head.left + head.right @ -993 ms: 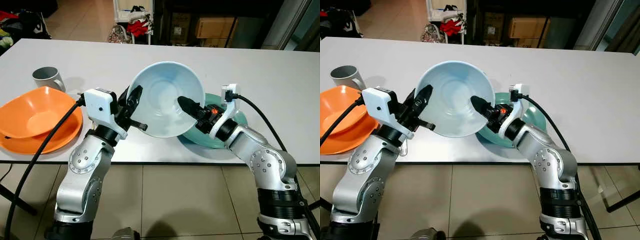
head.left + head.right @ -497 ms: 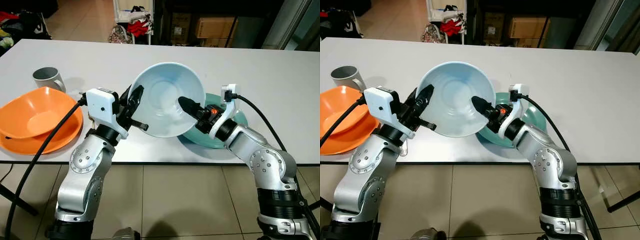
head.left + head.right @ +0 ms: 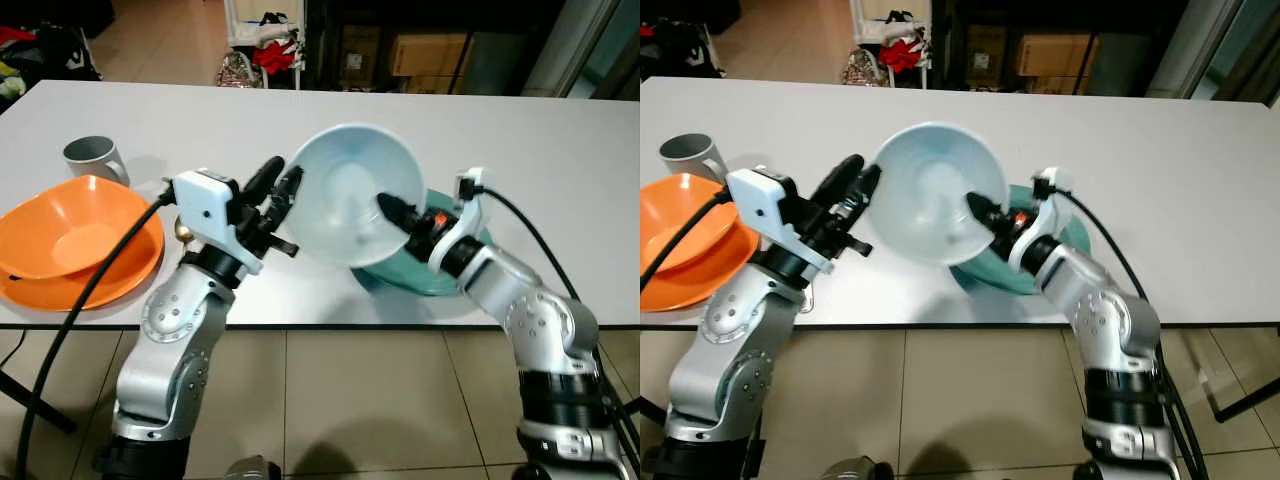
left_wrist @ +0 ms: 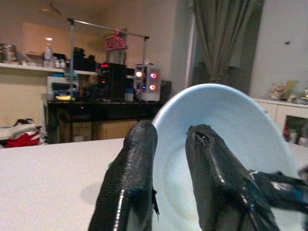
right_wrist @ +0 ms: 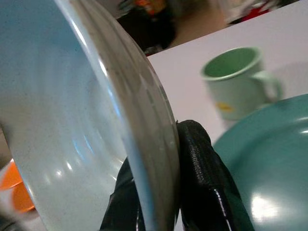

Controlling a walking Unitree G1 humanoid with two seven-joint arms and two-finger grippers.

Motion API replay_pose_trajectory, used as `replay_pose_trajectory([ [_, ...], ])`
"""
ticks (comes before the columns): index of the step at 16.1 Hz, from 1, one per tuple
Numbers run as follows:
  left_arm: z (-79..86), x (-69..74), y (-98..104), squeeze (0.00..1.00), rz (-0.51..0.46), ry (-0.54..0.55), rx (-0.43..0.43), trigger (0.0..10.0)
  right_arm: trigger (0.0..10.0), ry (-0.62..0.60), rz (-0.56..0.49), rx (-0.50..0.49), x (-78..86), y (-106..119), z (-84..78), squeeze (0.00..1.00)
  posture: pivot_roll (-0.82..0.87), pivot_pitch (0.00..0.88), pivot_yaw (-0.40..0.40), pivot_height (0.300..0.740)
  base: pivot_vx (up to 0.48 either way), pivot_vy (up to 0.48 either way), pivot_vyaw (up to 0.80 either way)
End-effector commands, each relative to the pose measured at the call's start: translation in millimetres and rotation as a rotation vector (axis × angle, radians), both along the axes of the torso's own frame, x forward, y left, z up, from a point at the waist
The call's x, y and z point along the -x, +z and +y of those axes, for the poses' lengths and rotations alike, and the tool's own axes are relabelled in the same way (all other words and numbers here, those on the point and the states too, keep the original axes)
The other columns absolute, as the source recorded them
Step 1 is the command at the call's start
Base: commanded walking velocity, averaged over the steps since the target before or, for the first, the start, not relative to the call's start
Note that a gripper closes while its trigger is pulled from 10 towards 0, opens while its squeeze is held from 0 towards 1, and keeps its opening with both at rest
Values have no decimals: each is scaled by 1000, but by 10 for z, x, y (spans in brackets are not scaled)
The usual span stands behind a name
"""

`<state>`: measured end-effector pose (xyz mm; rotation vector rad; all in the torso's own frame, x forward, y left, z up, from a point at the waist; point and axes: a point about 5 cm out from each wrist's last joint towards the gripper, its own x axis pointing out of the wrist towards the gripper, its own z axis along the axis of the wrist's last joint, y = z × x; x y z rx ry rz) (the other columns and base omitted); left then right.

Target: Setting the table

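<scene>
The right gripper (image 3: 392, 210) is pinching the rim of the light blue bowl (image 3: 352, 193), holding it tipped above the teal plate (image 3: 447, 272). The left gripper (image 3: 278, 186) is waiting beside the bowl, fingers apart.

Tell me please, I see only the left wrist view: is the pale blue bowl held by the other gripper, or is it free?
Observer: The right gripper is shut on the bowl, with its rim pinched between the fingers.
Operator: And my left gripper, does it touch the bowl?
Observer: The left gripper is open beside the bowl's rim, on its left side; whether it touches I cannot tell.
Operator: What lies under the bowl?
Observer: A teal plate lies on the white table, below the tilted bowl. An orange bowl sits on the table to the robot's left.
</scene>
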<state>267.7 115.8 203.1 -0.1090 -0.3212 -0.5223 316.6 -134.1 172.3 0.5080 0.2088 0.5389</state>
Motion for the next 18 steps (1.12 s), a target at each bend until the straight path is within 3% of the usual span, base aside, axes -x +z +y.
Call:
replay_pose_trajectory([
  [1, -43, 24, 40, 933, -23, -23, -18, 10000, 0, -105, -18, -8, -99, 85, -100, 0, 64, 0, 19, 740, 0, 0, 0],
  [2, -46, 26, 41, 0, -23, -26, -16, 10000, 0, -167, 7, 1, -150, 67, -160, 0, 64, 0, 19, 740, 0, 0, 0],
  [4, -46, 27, 49, 0, -24, -28, -9, 10000, 0, -220, 38, 12, -189, 31, -226, 0, 63, 0, 19, 740, 0, 0, 0],
  [5, -42, 32, 67, 0, -26, -31, -2, 10000, 0, -359, 131, 51, -294, -76, -450, 0, 65, 0, 18, 740, 0, 0, 0],
  [6, -40, 39, 58, 0, -20, -37, -12, 10000, 157, -405, 175, 56, -344, -110, -554, 0, 62, 0, 21, 740, 0, 0, 0],
  [7, -49, 56, 31, 0, -3, -61, -38, 10000, 9137, -441, 233, 68, -390, -145, -639, 0, 62, 0, 21, 740, 0, 0, 0],
  [8, -70, 88, -27, 0, 39, -113, -79, 10000, 10000, -473, 321, 55, -441, -189, -719, 0, 64, 0, 22, 740, 0, 0, 0],
  [9, -85, 113, -68, 0, 69, -155, -110, 10000, 10000, -482, 360, 49, -458, -210, -746, 0, 65, 0, 21, 740, 0, 0, 0],
  [10, -106, 176, -164, 0, 137, -234, -174, 10000, 10000, -458, 465, -24, -487, -258, -746, 0, 66, 0, 22, 740, 0, 0, 0],
  [12, -108, 236, -227, 0, 177, -286, -224, 10000, 10000, -414, 525, -108, -506, -277, -701, 0, 67, 0, 24, 740, 0, 0, 0],
  [15, -113, 274, -246, 0, 209, -325, -250, 10000, 10000, -383, 590, -150, -531, -300, -672, 0, 68, 0, 26, 740, 0, 0, 0],
  [17, -119, 360, -317, 0, 290, -407, -325, 10000, 10000, -360, 715, -309, -530, -342, -625, 0, 70, 0, 24, 740, 0, 0, 0],
  [18, -119, 375, -320, 0, 293, -408, -318, 10000, 10000, -374, 757, -381, -522, -364, -633, 0, 71, 0, 21, 740, 0, 0, 0],
])
